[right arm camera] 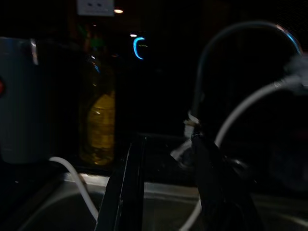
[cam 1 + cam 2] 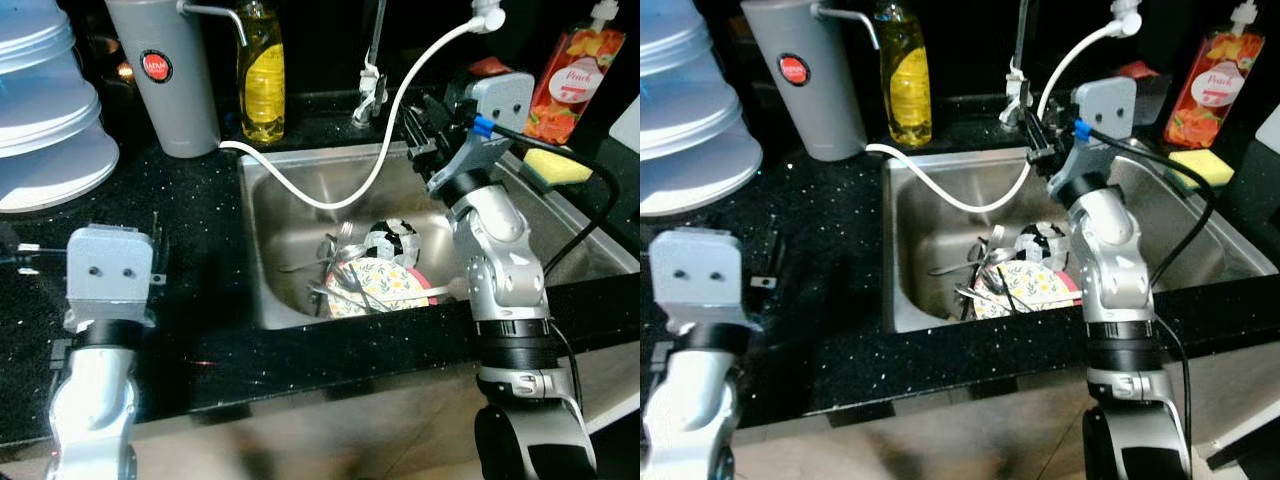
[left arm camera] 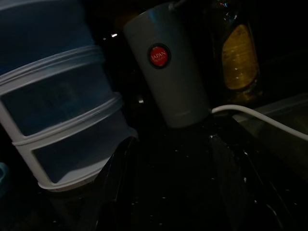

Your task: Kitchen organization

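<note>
Dishes (image 2: 375, 275) lie heaped at six o'clock in the sink (image 2: 290, 215), forks half buried, patterns hard to read. My right gripper (image 2: 1037, 135), fingers parted, hovers at the basin's twelve o'clock rim beside the white hose (image 2: 340, 195). My left gripper (image 3: 168, 187), spread wide, is murky over the black counter (image 2: 200, 300).

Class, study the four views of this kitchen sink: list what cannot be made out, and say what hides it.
- Faucet top: cut off by the upper edge in the eye views, dim in the right wrist view.
- Dishes in the sink: the pile hides lower items; the right arm covers its right side.
- Stacked containers: cut by the left edge.
- Yellow bottle label: too small to read.
</note>
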Motion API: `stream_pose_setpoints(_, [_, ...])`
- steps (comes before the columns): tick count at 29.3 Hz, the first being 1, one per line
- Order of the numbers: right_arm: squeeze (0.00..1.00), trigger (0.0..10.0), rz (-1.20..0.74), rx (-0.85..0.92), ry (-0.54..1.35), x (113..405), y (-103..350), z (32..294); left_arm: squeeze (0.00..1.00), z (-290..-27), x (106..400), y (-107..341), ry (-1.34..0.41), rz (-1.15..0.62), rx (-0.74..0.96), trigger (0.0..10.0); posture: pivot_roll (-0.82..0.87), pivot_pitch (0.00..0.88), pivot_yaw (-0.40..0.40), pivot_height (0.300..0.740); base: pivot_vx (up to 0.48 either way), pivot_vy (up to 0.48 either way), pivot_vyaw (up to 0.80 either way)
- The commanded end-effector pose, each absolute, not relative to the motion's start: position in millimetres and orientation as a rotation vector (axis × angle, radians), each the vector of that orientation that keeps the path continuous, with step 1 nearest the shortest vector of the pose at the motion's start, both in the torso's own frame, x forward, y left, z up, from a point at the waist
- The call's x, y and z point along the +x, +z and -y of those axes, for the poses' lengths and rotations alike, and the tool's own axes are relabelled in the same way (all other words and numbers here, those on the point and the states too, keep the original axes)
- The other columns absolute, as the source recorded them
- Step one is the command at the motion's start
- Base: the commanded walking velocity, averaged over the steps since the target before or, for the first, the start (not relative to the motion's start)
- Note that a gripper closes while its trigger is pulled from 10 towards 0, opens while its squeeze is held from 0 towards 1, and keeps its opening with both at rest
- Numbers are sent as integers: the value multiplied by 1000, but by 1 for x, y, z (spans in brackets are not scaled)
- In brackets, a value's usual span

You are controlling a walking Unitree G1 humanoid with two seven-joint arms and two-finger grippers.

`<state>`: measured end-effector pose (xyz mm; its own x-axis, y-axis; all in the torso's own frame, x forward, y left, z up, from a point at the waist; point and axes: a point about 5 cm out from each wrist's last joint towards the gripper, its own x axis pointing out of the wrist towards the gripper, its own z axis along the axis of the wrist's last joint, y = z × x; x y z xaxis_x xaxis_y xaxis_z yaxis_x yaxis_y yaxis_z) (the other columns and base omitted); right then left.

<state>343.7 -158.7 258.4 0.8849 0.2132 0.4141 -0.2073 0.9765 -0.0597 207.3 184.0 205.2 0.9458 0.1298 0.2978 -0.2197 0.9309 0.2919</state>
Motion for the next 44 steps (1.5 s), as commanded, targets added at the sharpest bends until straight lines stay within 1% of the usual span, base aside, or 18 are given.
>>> stream_pose_setpoints(1, [0, 10000, 421, -10, 201, 341, 251, 160, 0, -183, 208, 199, 190, 263, 313, 10000, 14, 0, -5, 740, 0, 0, 0])
stream_pose_setpoints(10, [0, 10000, 426, -17, 193, 339, 246, 164, 0, -174, 215, 204, 165, 295, 273, 10000, 2, 0, 0, 740, 0, 0, 0])
stream_pose_setpoints(16, [0, 10000, 440, 8, 187, 343, 248, 158, 0, -170, 223, 210, 193, 340, 242, 10000, 9, 0, -12, 740, 0, 0, 0])
stream_pose_setpoints(20, [0, 10000, 448, 10, 213, 345, 251, 153, 0, -170, 223, 210, 210, 345, 247, 10000, 16, 0, -25, 740, -287, 0, 0])
stream_pose_setpoints(32, [0, 10000, 432, 18, 206, 344, 245, 154, 0, -171, 223, 209, 216, 339, 234, 10000, 24, 0, -17, 740, -292, 0, 0])
stream_pose_setpoints(40, [0, 10000, 426, 22, 216, 345, 244, 151, 0, -172, 222, 209, 226, 338, 234, 10000, 24, 0, -23, 740, 0, 0, 0])
stream_pose_setpoints(44, [0, 10000, 421, 21, 220, 345, 244, 151, 0, -172, 222, 207, 230, 331, 231, 10000, 22, 0, -23, 740, -394, 0, 0])
